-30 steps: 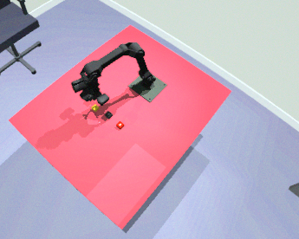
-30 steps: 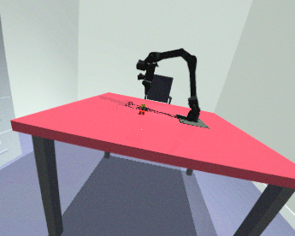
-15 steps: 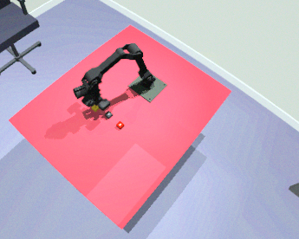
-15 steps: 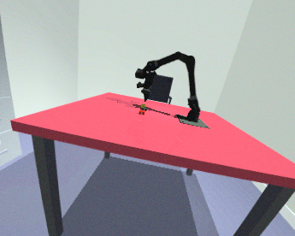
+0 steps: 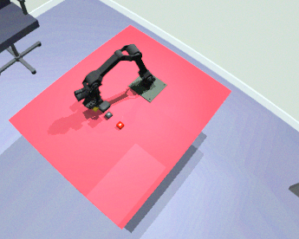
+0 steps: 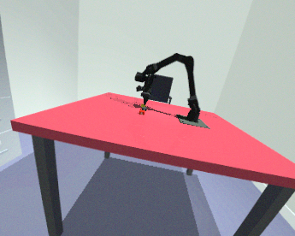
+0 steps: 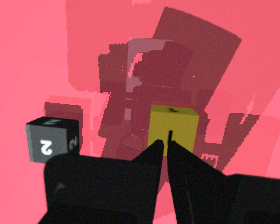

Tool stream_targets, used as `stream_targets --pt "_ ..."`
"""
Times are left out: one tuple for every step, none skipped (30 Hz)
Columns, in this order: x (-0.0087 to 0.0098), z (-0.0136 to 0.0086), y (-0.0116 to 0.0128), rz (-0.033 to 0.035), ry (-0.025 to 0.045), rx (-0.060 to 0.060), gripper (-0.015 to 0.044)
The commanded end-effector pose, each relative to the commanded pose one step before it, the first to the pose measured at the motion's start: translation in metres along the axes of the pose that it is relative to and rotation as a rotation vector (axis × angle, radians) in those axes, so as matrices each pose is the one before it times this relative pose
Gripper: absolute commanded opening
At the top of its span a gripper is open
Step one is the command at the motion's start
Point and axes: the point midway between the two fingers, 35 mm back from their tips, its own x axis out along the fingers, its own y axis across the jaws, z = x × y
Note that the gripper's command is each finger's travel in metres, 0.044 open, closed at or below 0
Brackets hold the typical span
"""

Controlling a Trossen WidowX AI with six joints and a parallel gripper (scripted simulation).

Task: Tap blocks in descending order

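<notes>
A yellow block (image 5: pixel 95 109) (image 7: pixel 180 120) lies below the gripper; a dark stroke like a 1 shows on its near face, partly hidden by the fingertips. My gripper (image 6: pixel 145 103) (image 7: pixel 164 146) is shut and empty, its tips together just over or in front of the yellow block; contact cannot be told. A grey block (image 5: pixel 108 115) (image 7: pixel 39 139) shows a white 2 and stands to the left in the wrist view. A red block (image 5: pixel 120 125) (image 6: pixel 142 113) stands beyond the grey one, outside the wrist view; its digit is too small to read.
The blocks stand in a loose row on the red table (image 5: pixel 163 125) (image 6: pixel 97 124). The arm's grey base plate (image 5: pixel 151 94) (image 6: pixel 195 123) lies farther back. The arm's shadow falls around the yellow block. An office chair (image 5: pixel 11 28) stands off the table.
</notes>
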Motion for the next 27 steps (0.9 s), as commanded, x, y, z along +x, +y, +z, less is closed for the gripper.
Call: stream_targets --pt "0.00361 -0.00156 0.00022 0.00029 0.00379 -0.0033 0.0020" --pt "0.00000 0.00000 0.00000 0.00000 0.00000 0.0000 0.0020" --pt "0.00000 0.00000 0.00000 0.00000 0.00000 0.0000 0.0020" --pt "-0.00511 0.00127 -0.00016 -0.00018 -0.00322 0.0031 0.0020" --pt "-0.00648 -0.00009 -0.00003 0.00004 0.00080 -0.0008 0.0020" --pt "-0.00977 -0.00040 0.00004 0.00006 0.00122 -0.0012 0.0020" --pt "-0.00654 -0.00045 0.00008 0.00005 0.00083 -0.0008 0.0020" --pt "-0.00218 -0.00018 0.00004 0.00002 0.00028 -0.0003 0.0020" --pt "0.00000 0.00000 0.00000 0.00000 0.00000 0.0000 0.0020" --pt "0.00000 0.00000 0.00000 0.00000 0.00000 0.0000 0.0020" --pt "0.00000 0.00000 0.00000 0.00000 0.00000 0.0000 0.0020" --pt "0.00000 0.00000 0.00000 0.00000 0.00000 0.0000 0.0020" --pt "-0.00072 0.00066 0.00292 0.00024 -0.00012 0.0000 0.0046" --pt "-0.00215 0.00181 0.00877 0.00074 -0.00035 0.0000 0.0072" --pt "-0.00357 0.00249 0.01467 0.00126 -0.00052 0.0000 0.0099" --pt "-0.00428 0.00212 0.01773 0.00155 -0.00051 0.0000 0.0125" --pt "-0.00426 0.00116 0.01774 0.00158 -0.00039 0.0000 0.0151" --pt "-0.00423 0.00021 0.01769 0.00160 -0.00027 0.0000 0.0178" --pt "-0.00420 -0.00074 0.01760 0.00162 -0.00015 0.0000 0.0204" --pt "-0.00349 -0.00134 0.01461 0.00136 -0.00003 0.0000 0.0230" --pt "-0.00383 -0.00223 0.01597 0.00150 0.00007 0.0000 0.0256" --pt "-0.00394 -0.00313 0.01633 0.00154 0.00018 0.0000 0.0283" --pt "-0.00394 -0.00398 0.01619 0.00154 0.00029 0.0000 0.0309" --pt "-0.00391 -0.00479 0.01586 0.00152 0.00041 0.0000 0.0335" --pt "-0.00387 -0.00557 0.01549 0.00148 0.00052 0.0000 0.0361" --pt "-0.00384 -0.00633 0.01509 0.00144 0.00062 0.0000 0.0387" --pt "-0.00381 -0.00706 0.01464 0.00140 0.00073 0.0000 0.0400"
